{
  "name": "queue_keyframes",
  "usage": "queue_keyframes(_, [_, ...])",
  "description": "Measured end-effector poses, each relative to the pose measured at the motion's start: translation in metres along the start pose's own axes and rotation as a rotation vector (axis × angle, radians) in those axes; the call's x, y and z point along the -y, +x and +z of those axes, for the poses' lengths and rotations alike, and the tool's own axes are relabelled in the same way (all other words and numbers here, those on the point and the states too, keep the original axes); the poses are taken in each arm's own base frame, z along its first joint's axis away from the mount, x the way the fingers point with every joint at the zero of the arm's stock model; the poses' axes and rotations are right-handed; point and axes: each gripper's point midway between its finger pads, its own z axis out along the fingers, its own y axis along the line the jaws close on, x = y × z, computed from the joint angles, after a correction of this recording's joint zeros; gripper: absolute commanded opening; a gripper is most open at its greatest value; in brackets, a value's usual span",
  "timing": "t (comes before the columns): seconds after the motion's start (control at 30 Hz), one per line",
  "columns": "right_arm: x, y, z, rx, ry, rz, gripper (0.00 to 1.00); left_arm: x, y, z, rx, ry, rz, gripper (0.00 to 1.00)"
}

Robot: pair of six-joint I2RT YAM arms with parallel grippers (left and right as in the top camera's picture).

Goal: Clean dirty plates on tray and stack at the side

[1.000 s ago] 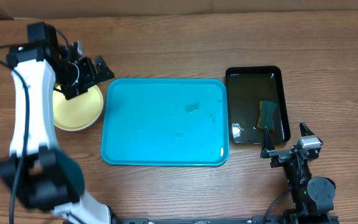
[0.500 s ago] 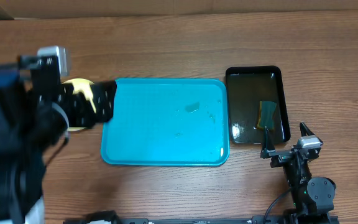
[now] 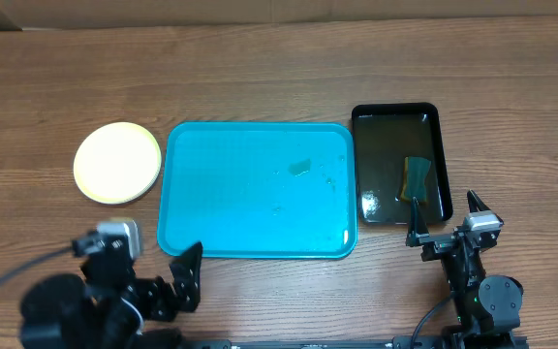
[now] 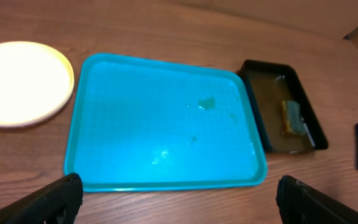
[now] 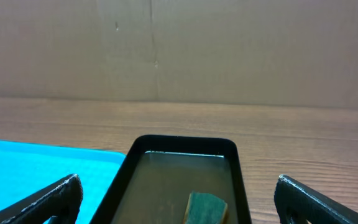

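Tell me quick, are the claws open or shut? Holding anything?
Left claw: open, holding nothing.
Right claw: open, holding nothing.

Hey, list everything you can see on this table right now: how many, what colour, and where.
table: one, brown wood, under everything
tray: one, turquoise, centre, no plates on it, a few wet specks
plates: one stack, number unclear from above, pale yellow-white, left of the tray
basin: one, black, right of the tray, murky water inside
sponge: one, green and yellow, in the basin
cardboard wall: brown, behind the table
left hand: black, open, empty, front left
right hand: black, open, empty, front right by the basin
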Motion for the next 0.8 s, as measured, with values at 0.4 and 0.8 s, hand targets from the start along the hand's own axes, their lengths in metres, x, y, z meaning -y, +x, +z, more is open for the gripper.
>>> queue_keyframes(0.4, [0.0,0.0,0.0,0.0,0.0,0.0,1.0,-0.013,-0.002,0.037,0.423,0.087,0.032,1.0])
queue_keyframes(0.8, [0.0,0.0,0.0,0.001,0.0,0.0,1.0,0.013,-0.069,0.01,0.981,0.274,0.167,1.0])
